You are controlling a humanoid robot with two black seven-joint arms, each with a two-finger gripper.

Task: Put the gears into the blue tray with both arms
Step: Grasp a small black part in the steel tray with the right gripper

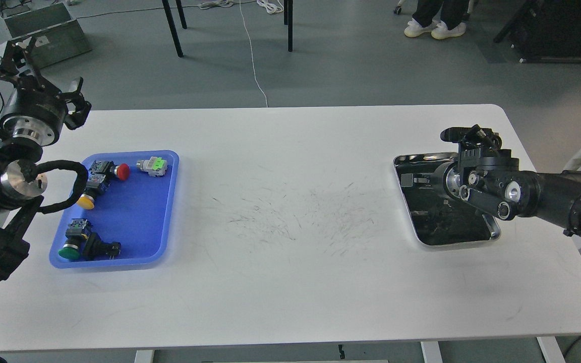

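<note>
The blue tray [136, 222] lies at the table's left and holds several push-button switches with red, yellow and green caps. I cannot make out any gears; the dark inside of the steel tray [472, 237] at the right hides small black parts. My right gripper [414, 180] reaches in from the right, low over the far half of that steel tray; its dark fingers blend into the tray. My left gripper [43, 75] is raised beyond the table's far left corner, behind the blue tray, with its claws spread and nothing between them.
The white table [290, 282] shows fine scratches in its middle. Black cable [63, 166] from my left arm loops over the blue tray's left rim. Beyond the table are chair legs, a grey box and a person's feet.
</note>
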